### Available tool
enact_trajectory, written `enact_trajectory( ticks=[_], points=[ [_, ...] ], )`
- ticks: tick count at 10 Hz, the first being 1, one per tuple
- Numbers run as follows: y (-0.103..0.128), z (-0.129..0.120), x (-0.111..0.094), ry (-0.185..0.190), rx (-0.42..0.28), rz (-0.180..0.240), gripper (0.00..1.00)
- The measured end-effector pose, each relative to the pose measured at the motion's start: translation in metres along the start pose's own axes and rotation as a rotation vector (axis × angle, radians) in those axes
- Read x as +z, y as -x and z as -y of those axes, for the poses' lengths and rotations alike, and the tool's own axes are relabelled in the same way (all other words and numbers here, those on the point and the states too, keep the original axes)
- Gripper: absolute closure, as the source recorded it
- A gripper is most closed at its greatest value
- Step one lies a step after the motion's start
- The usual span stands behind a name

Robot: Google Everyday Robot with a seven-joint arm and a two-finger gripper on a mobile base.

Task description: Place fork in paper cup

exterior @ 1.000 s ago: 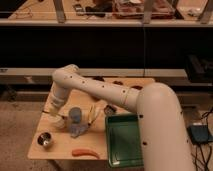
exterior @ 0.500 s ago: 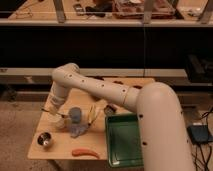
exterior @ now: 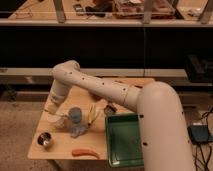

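The white paper cup [exterior: 60, 122] stands near the left edge of the wooden table [exterior: 60, 150], just left of a blue-grey cup [exterior: 75, 114]. My gripper [exterior: 55, 111] hangs from the white arm [exterior: 100, 87], right over the paper cup's rim. A thin dark sliver [exterior: 49, 112] at the gripper looks like the fork, slanting down toward the cup. I cannot tell how, or whether, it is held.
A small shiny metal bowl [exterior: 45, 140] sits at the front left. An orange carrot-like thing [exterior: 85, 152] lies at the front edge. A yellow banana-like thing [exterior: 91, 114] lies mid-table. A green tray [exterior: 124, 141] fills the right side. A crumpled bluish piece [exterior: 77, 131] lies below the blue-grey cup.
The gripper has risen slightly above the paper cup. Everything on the table stays where it was.
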Motion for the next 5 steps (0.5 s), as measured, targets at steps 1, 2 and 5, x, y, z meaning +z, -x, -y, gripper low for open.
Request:
enact_trajectory(
  ticks=[1,2,5],
  points=[
    [-0.0005,0.0006,-0.0004,-0.008,-0.002,0.002,0.20],
    [-0.0012,0.0009,-0.0007,-0.012,-0.004,0.003,0.20],
    [-0.0007,-0.0018,-0.0059,-0.010,0.006,-0.011,0.20]
  ],
)
